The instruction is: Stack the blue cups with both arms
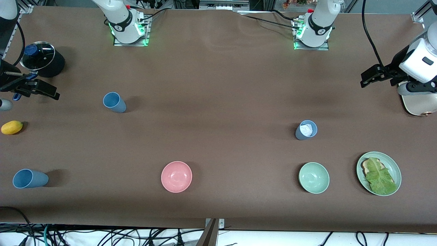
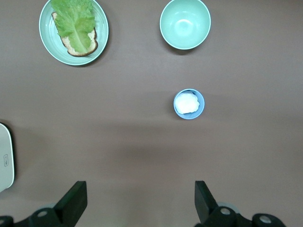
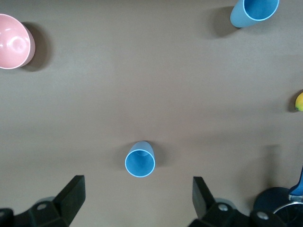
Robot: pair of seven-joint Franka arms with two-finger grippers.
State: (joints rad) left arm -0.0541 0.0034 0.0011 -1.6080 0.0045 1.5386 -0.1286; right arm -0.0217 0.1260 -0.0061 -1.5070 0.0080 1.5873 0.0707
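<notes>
Three blue cups are on the brown table. One blue cup (image 1: 114,102) stands toward the right arm's end and shows in the right wrist view (image 3: 140,160). A second blue cup (image 1: 30,178) is nearer the front camera at that end (image 3: 254,12). A greyer blue cup (image 1: 306,130) holding something white and crumpled stands toward the left arm's end (image 2: 189,104). My right gripper (image 1: 37,87) is open and empty, high over the table edge beside a lidded pot (image 3: 138,196). My left gripper (image 1: 370,77) is open and empty, high over the left arm's end (image 2: 141,198).
A pink bowl (image 1: 176,176), a green bowl (image 1: 314,177) and a green plate (image 1: 362,163) with toast and lettuce lie near the front edge. A black pot with a glass lid (image 1: 41,58) and a lemon (image 1: 12,127) are at the right arm's end. A white appliance (image 1: 418,104) is at the left arm's end.
</notes>
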